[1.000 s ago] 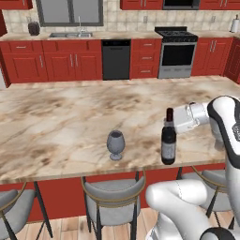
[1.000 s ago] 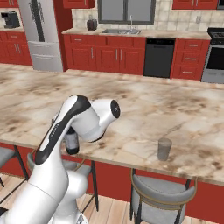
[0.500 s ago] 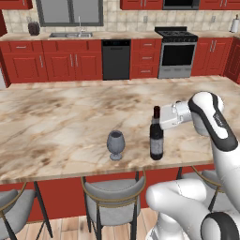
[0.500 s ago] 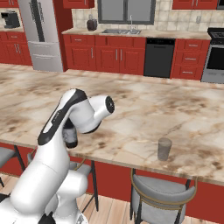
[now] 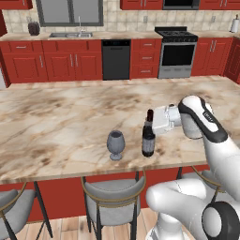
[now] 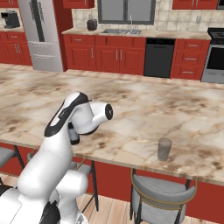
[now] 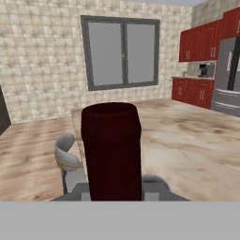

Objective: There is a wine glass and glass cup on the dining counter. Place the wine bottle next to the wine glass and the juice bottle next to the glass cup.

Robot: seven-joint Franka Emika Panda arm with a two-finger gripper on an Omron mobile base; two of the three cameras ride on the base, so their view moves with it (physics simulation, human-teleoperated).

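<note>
Beside the wine glass (image 5: 116,144) on the counter (image 5: 56,126), fingers (image 5: 153,123) pinch the wine bottle (image 5: 148,138) upright; release and juice remain.

- The wine bottle (image 5: 148,138), upright and clamped at its neck in the gripper (image 5: 153,122), travelled leftward along the dining counter (image 5: 65,126) over the last second.
- It started well to the right of the wine glass (image 5: 116,144) and ended just beside it, not touching.
- The arm's elbow swung inward with the move, the forearm folding further over the counter's front edge.
</note>
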